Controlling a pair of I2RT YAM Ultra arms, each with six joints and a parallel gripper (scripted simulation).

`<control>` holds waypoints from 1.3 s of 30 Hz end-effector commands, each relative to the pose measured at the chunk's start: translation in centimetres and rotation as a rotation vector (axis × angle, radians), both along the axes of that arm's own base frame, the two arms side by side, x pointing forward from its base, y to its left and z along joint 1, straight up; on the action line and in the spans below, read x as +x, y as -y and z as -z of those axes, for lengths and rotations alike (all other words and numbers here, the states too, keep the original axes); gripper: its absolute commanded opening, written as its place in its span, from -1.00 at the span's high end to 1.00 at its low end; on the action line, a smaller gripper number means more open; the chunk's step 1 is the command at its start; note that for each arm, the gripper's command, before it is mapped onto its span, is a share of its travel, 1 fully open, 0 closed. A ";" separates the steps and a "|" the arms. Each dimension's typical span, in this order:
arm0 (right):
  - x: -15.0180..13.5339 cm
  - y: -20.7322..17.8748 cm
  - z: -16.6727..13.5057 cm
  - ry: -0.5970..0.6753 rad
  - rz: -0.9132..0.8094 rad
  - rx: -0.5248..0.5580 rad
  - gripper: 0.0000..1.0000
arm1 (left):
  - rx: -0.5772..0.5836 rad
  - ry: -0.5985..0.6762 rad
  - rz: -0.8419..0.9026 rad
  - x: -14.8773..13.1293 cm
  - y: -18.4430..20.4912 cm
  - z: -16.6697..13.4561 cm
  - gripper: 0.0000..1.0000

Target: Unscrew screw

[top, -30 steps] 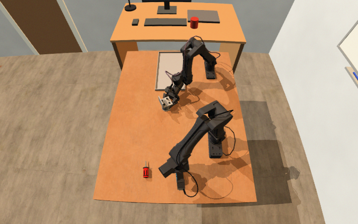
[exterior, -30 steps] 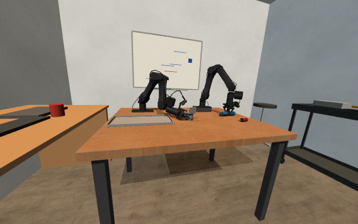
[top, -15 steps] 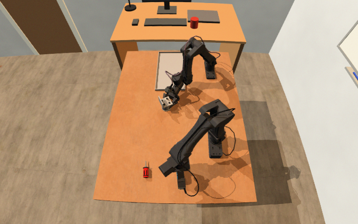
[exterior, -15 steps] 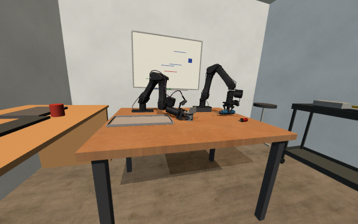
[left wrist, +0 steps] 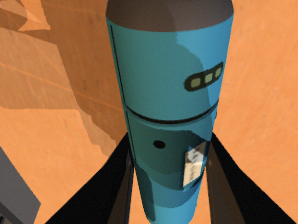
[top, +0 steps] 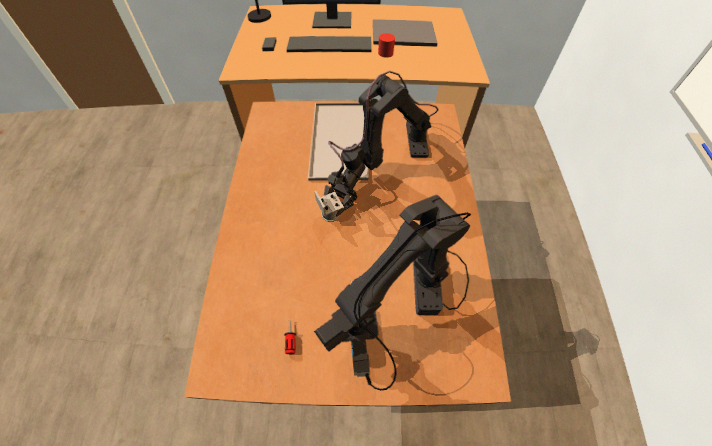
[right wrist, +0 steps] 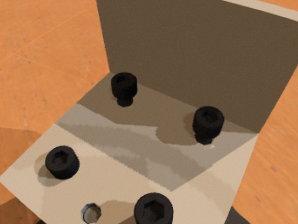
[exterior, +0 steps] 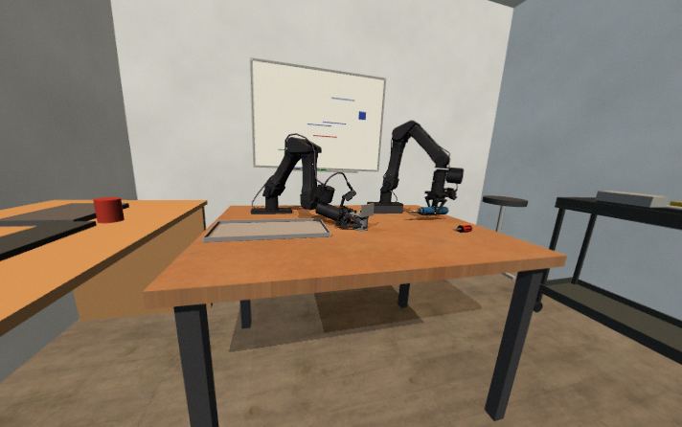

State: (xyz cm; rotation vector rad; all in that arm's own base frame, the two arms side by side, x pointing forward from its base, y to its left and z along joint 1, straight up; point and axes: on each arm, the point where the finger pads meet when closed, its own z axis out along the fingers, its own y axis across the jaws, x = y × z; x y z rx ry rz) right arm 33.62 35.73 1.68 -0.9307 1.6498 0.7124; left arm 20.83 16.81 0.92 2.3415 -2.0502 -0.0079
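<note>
The electric screwdriver (left wrist: pixel 169 96) (exterior: pixel 432 210), with a blue barrel and dark end, is held up above the table in my left gripper. My left gripper (top: pixel 360 362) is shut on its barrel, one finger on each side. The joint module (top: pixel 334 213) with its pale L-shaped bracket (right wrist: pixel 160 136) sits mid-table. My right gripper (exterior: pixel 354 219) is low beside it and shut on the module. Several black socket screws show on the bracket. The left one (right wrist: pixel 61 161) sits lowest. The others (right wrist: pixel 124 87) (right wrist: pixel 208 123) (right wrist: pixel 153 213) stand raised.
A small red-handled screwdriver (top: pixel 289 341) lies near the table's front left. A flat grey tray (top: pixel 336 139) lies at the back of the table. A second desk with a keyboard and a red cup (top: pixel 386 44) stands behind it.
</note>
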 end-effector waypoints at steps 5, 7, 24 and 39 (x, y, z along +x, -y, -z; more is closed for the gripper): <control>-0.8 0.3 1.5 -0.042 -0.008 -0.026 -0.17 | 0.056 0.049 -0.002 1.1 -1.5 -3.7 0.17; -0.8 0.3 1.5 -0.042 -0.008 -0.026 -0.17 | 0.056 0.049 -0.002 1.1 -1.4 -4.1 0.17; -0.8 0.3 1.5 -0.042 -0.008 -0.026 -0.17 | 0.056 0.049 -0.002 1.0 -1.4 -6.1 0.17; -0.8 0.3 1.5 -0.042 -0.008 -0.026 -0.17 | 0.056 0.049 -0.002 0.9 -1.3 -7.7 0.17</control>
